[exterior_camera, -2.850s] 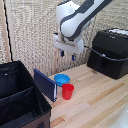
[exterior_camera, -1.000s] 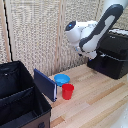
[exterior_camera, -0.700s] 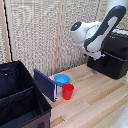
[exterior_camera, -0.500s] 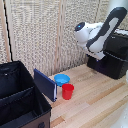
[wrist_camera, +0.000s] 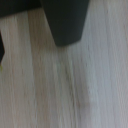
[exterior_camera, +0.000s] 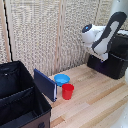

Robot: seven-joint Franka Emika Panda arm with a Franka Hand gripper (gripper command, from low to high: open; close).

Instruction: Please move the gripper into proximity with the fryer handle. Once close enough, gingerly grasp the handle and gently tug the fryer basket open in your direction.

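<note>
**A:** Swinging away from the middle of the desk (exterior_camera: 95, 107), the white arm (exterior_camera: 102, 37) has gone toward the exterior view's right and now hangs right in front of the black fryer (exterior_camera: 114, 60), which sits at the desk's far right corner. Everything else stayed where it was.

**B:** And the fryer basket (exterior_camera: 111, 67)?

**A:** It is the lower part of that box, and it looks closed. The arm covers much of the front, so I cannot find the fryer handle in the exterior view. The wrist view shows only blurred wood and one dark tapered shape, maybe the handle, maybe not.

**B:** Is the end effector released or clenched?

**A:** Released.

**B:** So what can go wrong?

**A:** I think the largest risk is a blind approach: the fingers could hit the drawer face and push the whole fryer toward the desk's back edge. Next, a grip that is off centre could slip when pulling. Smaller risk: the black fabric crate (exterior_camera: 20, 100), the blue panel (exterior_camera: 45, 84), the blue bowl (exterior_camera: 62, 79) and the red cup (exterior_camera: 68, 91) stand well apart, toward the desk's left side, so only a wide pull-back swing would reach them.
</note>
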